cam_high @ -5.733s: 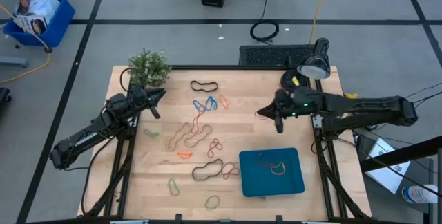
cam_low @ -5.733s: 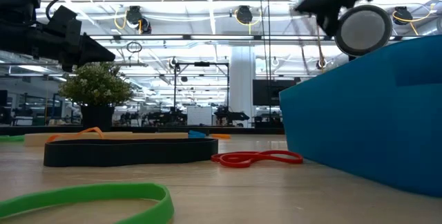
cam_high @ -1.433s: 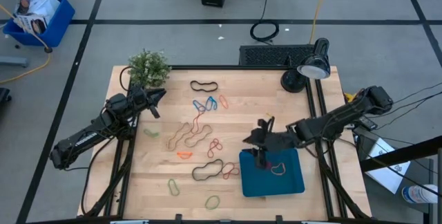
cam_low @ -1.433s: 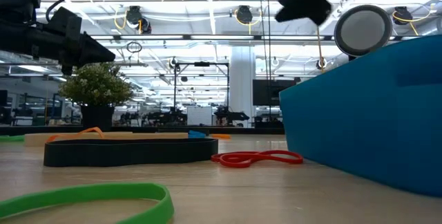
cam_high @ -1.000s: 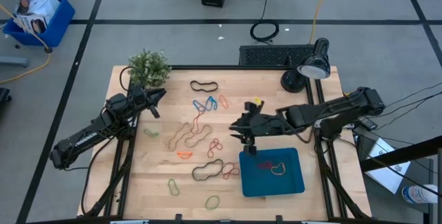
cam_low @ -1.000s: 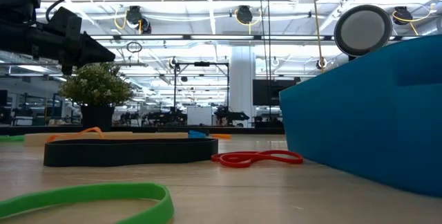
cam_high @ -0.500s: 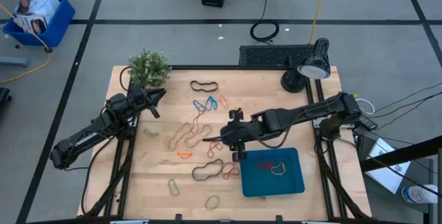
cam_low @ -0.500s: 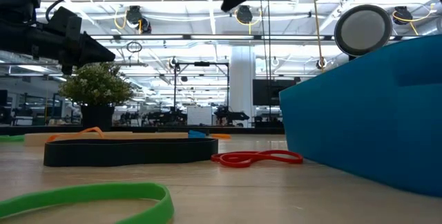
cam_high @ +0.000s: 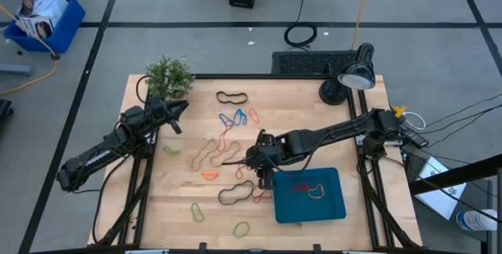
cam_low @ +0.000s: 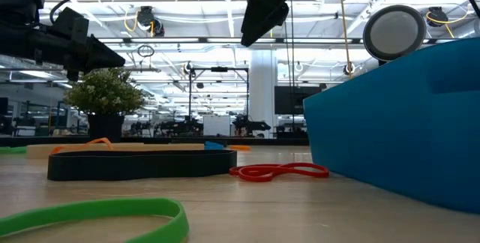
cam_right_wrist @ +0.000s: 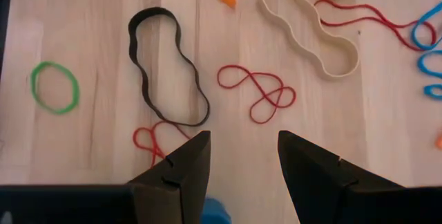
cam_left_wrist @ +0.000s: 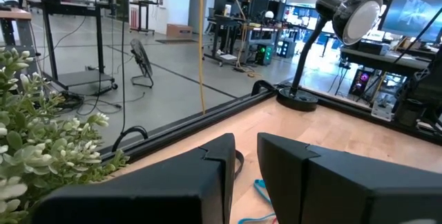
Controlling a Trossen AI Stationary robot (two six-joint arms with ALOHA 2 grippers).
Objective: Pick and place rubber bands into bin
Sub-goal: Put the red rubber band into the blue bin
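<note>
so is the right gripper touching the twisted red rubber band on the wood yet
Apart. The right wrist view shows the twisted red rubber band lying flat, bare wood between it and the open right gripper; the low view shows that gripper raised off the table.

bin (cam_low: pixel 405 115) cut off at frame edge

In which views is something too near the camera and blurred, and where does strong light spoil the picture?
Low view: the green band in front is soft, and the ceiling lights glare, leaving the right tool a dark shape. Left wrist view: the plant at the edge is blurred. High view: even light, soft shadows.
</note>
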